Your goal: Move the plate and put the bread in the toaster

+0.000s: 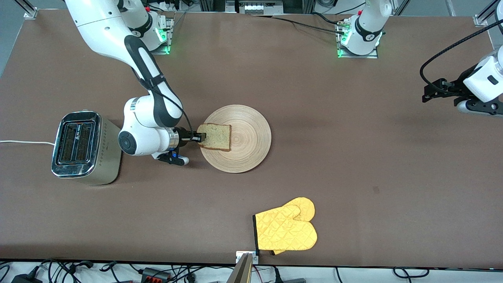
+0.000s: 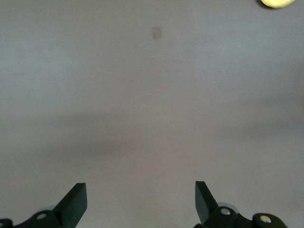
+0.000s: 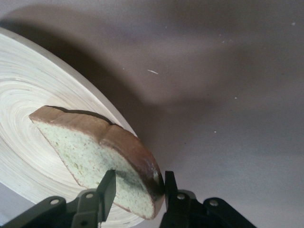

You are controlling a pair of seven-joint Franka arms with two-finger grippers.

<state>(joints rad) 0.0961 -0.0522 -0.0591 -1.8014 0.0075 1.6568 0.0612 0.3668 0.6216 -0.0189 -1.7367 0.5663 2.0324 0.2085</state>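
Observation:
The round wooden plate (image 1: 247, 146) lies mid-table, and its rim shows in the right wrist view (image 3: 28, 95). A slice of bread (image 1: 216, 136) sits tilted over the plate's edge on the toaster's side. My right gripper (image 1: 201, 137) comes in low from that side and is closing on the bread's crust edge (image 3: 85, 147), one finger to each face (image 3: 137, 185). The silver toaster (image 1: 78, 145) stands toward the right arm's end of the table, slots up. My left gripper (image 1: 444, 92) waits open over bare table at the left arm's end (image 2: 140, 202).
A pair of yellow oven mitts (image 1: 287, 230) lies near the table's front edge, nearer the camera than the plate; a tip shows in the left wrist view (image 2: 275, 2). The toaster's white cord (image 1: 23, 142) runs off the table's end.

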